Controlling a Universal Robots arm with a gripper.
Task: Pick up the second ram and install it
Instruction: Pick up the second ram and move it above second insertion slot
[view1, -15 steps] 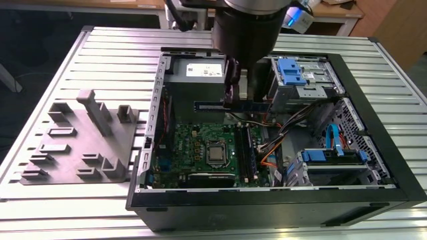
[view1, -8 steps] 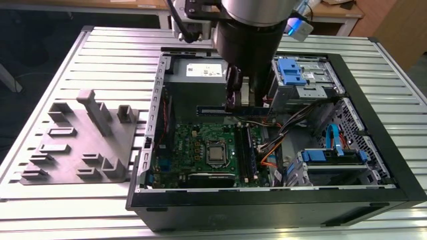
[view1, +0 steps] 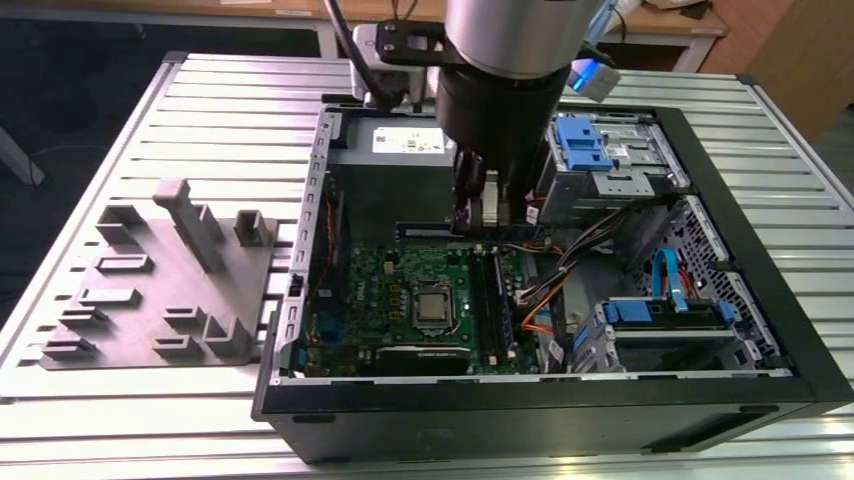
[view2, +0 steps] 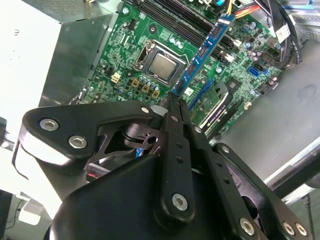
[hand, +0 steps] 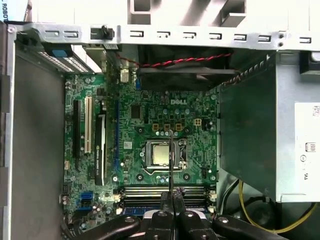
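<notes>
One stick, the second ram (view2: 206, 49), is pinched in the gripper (view2: 171, 98), jaws clenched on it. It's hanging over the motherboard (view2: 125, 50) inside the open PC case (view1: 534, 402), not seated yet.

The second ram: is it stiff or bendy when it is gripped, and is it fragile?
The second ram is probably stiff: it runs straight out from the shut jaws without sagging. It is likely light, being thin and flat. Its exposed board suggests it is fragile.

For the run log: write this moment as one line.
gripper: shut on second ram | location: over motherboard inside open case | install: not yet seated
</notes>
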